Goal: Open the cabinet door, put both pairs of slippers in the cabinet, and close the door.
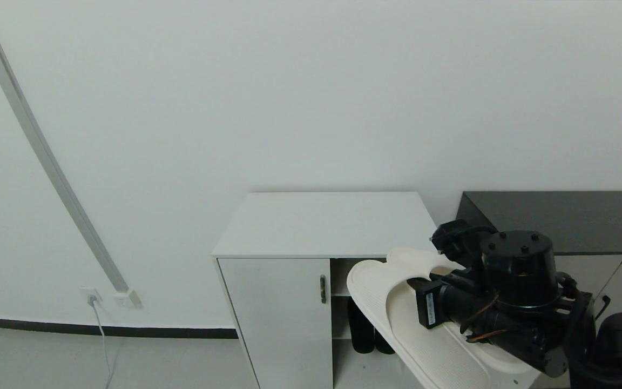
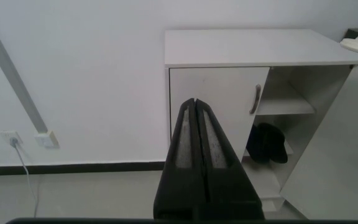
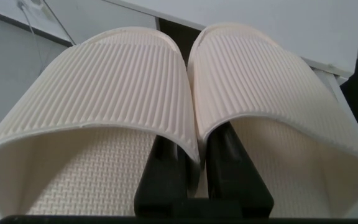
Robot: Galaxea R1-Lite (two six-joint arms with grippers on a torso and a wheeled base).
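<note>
A white cabinet [image 1: 316, 224] stands against the wall, its left door [image 1: 276, 313] closed and its right half open onto shelves. A pair of black slippers [image 1: 362, 329] stands on a lower shelf, also seen as the black slippers [image 2: 267, 143] in the left wrist view. My right gripper [image 3: 194, 149] is shut on the cream slippers [image 3: 117, 81], clamping their two adjoining inner walls. It holds the cream pair [image 1: 392, 302] side by side in front of the open half, toes toward the cabinet. My left gripper [image 2: 194, 106] is shut with nothing in it, well back from the cabinet [image 2: 253, 46].
A dark-topped counter [image 1: 559, 216] stands right of the cabinet, close to my right arm. A slanted cable duct [image 1: 46, 156] runs down the wall to a socket [image 1: 90, 296] with a plugged cord at lower left. Bare floor [image 1: 100, 356] lies left of the cabinet.
</note>
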